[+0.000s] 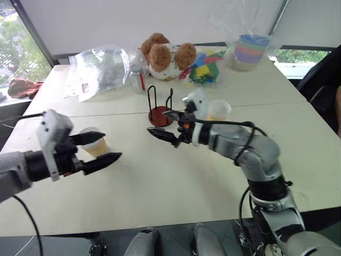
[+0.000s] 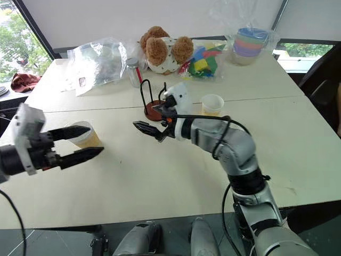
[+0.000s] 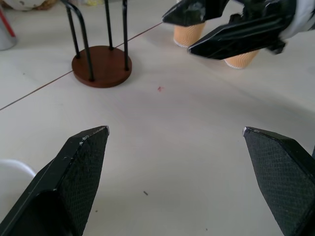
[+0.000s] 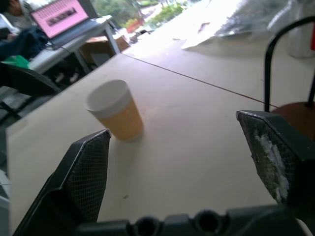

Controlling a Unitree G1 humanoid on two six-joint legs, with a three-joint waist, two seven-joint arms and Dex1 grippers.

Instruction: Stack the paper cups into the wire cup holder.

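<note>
The left gripper [image 1: 101, 148] hangs above the worktop [image 1: 176, 186] with its two black fingers spread wide and nothing between them, and a paper cup [image 1: 96, 143] stands upright just behind its fingertips, on the robot's left side. The right gripper [image 1: 162, 124] is just as wide apart and empty, raised near the middle of the worktop, right in front of the wire cup holder [image 1: 160, 106], whose red-brown disc base carries no cup yet. To my eye the step in hand is the right gripper's reach for the wire cup holder. The reach for a first cup would go best if the left gripper came in level, straddled the cup around its yellow-orange wall below the white rim, and closed gently so the paper does not buckle. Two more paper cups [image 3: 189, 33] stand beyond the right gripper, near the holder, one of them [image 1: 218, 110] just past that arm's wrist and apart from its fingers.
</note>
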